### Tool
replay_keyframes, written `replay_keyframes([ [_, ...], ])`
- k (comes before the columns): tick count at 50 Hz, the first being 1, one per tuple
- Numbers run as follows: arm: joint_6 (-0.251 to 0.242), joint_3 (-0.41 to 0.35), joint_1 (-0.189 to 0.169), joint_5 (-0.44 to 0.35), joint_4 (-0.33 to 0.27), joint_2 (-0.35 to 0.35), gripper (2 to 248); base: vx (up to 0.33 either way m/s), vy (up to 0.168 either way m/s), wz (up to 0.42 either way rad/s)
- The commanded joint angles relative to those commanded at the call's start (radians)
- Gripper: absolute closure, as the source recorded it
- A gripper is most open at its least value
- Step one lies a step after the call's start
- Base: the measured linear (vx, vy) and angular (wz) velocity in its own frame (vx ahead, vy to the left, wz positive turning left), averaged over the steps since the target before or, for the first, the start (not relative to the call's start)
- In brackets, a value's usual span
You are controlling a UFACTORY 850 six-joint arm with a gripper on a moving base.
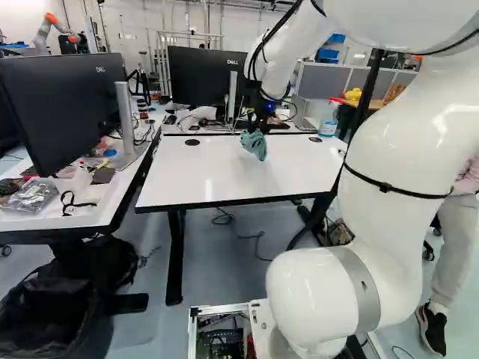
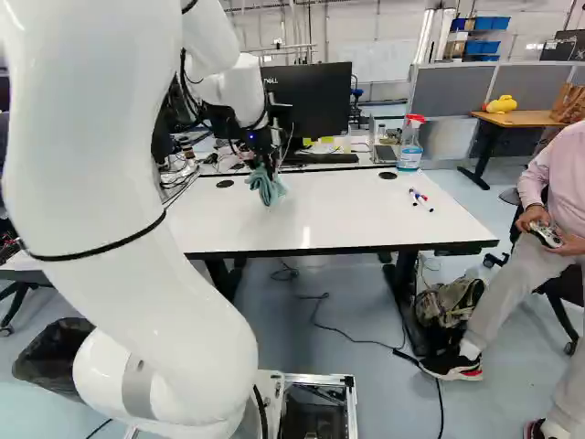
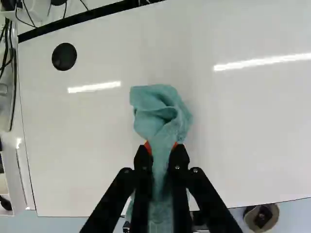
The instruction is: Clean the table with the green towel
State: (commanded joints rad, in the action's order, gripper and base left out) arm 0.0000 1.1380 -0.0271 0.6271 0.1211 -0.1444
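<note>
The light is bright, glaring off the tabletop [image 3: 243, 126] as two white streaks [image 3: 262, 62] in the wrist view.

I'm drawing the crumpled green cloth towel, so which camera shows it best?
The wrist view: the towel looks biggest there, folds showing, though the black metal gripper covers some. Both base views show it small, hanging from the gripper.

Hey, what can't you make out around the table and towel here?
- Markers, left base view: hidden behind the arm.
- Table's left end, right base view: behind the arm.
- Most of the gripper's orange pads, wrist view: covered by fingers and towel.
- Towel's underside, wrist view: turned away.
</note>
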Motion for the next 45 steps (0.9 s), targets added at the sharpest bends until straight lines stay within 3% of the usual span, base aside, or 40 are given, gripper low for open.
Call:
replay_keyframes([
  [45,0.000,0.196,-0.114,0.000,0.000,-0.168,203,0.000,0.000,0.000],
])
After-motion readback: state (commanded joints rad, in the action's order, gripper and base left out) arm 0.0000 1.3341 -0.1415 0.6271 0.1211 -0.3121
